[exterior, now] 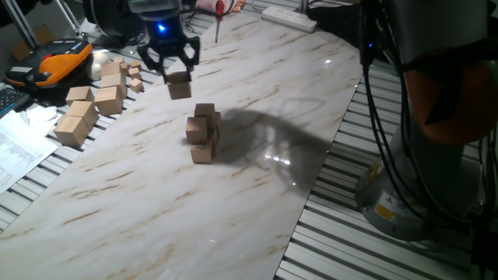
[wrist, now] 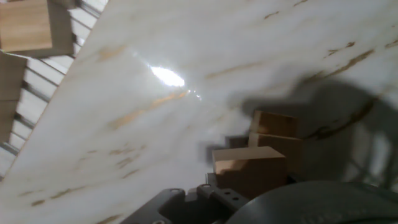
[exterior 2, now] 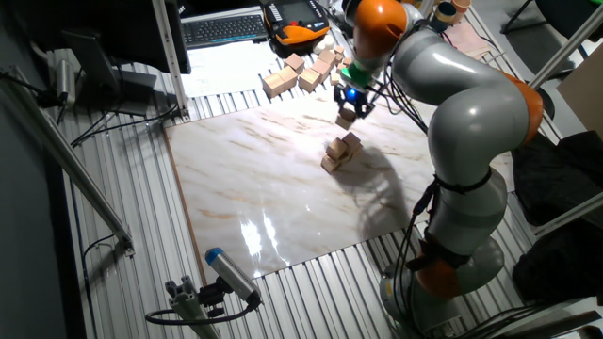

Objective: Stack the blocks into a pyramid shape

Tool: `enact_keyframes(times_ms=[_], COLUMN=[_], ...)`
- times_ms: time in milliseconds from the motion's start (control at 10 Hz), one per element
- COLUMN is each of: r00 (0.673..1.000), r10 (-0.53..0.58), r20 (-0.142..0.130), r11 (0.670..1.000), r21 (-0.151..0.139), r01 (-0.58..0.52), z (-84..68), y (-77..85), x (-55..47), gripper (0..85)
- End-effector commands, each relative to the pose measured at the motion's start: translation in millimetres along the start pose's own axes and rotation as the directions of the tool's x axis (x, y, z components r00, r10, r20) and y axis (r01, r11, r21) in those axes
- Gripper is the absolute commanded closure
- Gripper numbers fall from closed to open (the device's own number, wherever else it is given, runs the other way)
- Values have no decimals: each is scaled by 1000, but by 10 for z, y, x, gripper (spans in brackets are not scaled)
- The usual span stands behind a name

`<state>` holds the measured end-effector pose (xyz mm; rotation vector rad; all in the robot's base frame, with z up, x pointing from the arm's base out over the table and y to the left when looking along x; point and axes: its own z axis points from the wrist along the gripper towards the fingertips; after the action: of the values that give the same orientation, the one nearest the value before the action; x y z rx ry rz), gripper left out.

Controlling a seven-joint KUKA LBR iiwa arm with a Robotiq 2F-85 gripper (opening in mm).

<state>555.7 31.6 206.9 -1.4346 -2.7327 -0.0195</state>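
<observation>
in one fixed view the claw (exterior: 176,68) hangs above the far left part of the marble bench (exterior: 156,210), under a blue light on the wrist. its two dark fingers (exterior: 189,53) are closed around a small tan cube, the held block (exterior: 180,84), which hangs clear of the surface. down and to the right of it, nearer the middle of the bench, stands the stack of blocks (exterior: 203,132): several light cubes pressed together, at least two layers high, though the exact count is hard to read. the held block is apart from the stack, higher and farther back. to the left, off the marble on the slatted surface, lie the bigger pale wooden blocks (exterior: 85,113), and behind them an orange and black device (exterior: 54,62).

in the other fixed view the grey and orange arm (exterior 2: 452,104) reaches in from the right. the claw (exterior 2: 350,104) holds the held block (exterior 2: 346,118) just above and slightly beyond the stack of blocks (exterior 2: 339,153), not touching it. the bigger pale wooden blocks (exterior 2: 301,73) sit farther off near a keyboard (exterior 2: 224,28).

in the hand view the picture is blurred. the stack of blocks (wrist: 261,158) shows at lower right on the marble, in shadow. the claw's own fingers show along the bottom edge.
</observation>
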Motion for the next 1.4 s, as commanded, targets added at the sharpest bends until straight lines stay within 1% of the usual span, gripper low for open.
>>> enact_keyframes(times_ms=[0,100,400,500,600,700,800,900,1000,1100,1200,1300], r00=[1000,1000,1000,1000,999,999,1000,999,998,995,993,994], r10=[-11,-14,9,14,8,-3,6,35,61,89,110,105], r20=[-1,-1,4,21,33,34,19,-4,-19,-36,-46,-40], r11=[1000,1000,1000,1000,999,999,1000,999,998,996,993,993], r21=[0,-2,3,25,42,47,28,0,-10,-27,-39,-42], r01=[11,14,-9,-15,-10,1,-7,-35,-61,-90,-112,-106], z=[37,70,145,174,203,214,203,199,199,199,199,199], y=[-63,-87,-77,-71,-68,-62,-53,-50,-50,-50,-50,-50], x=[-6,-1,105,122,123,129,143,147,147,147,147,147], gripper=[850,850,850,850,850,850,850,850,850,850,850,850])
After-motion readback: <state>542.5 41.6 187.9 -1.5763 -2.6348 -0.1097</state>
